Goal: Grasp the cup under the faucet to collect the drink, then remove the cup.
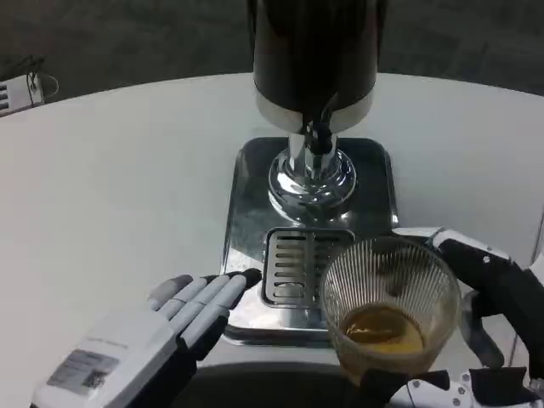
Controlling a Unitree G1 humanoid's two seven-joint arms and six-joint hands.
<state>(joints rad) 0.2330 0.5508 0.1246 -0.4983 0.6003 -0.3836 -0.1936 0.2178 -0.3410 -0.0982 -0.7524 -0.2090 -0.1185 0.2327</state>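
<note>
1. Head view: the black fingers (476,263) of the right hand (497,297) wrapped around the far right side of the clear, ribbed, round glass cup (389,297), with more of the hand showing under its base, so that hand held the cup.
2. The pale grey fingers (200,302) of the left hand (136,348) lay straight and close together, holding nothing, their tips touching or just over the left edge of the square polished-steel drip tray (246,229); which of the two could not be told.
3. The cup carried a shallow pool of amber drink (382,327) at its bottom, so collecting looked done, at least in part.
4. The cup was held above the tray's front right corner, overlapping the slotted steel drain grate (293,268) and nearer the camera than the small black faucet (320,136), not directly beneath it.
5. The faucet hung from the dark cylindrical drink dispenser with a chrome pedestal (313,59); no stream could be seen falling from it.
6. Judged from this, the grasp and the filling were over and the removal was under way. What remained was to carry the cup clear of the tray and set it on the white round table (110,170).
7. The cup was lifted, not resting on the tray.
</note>
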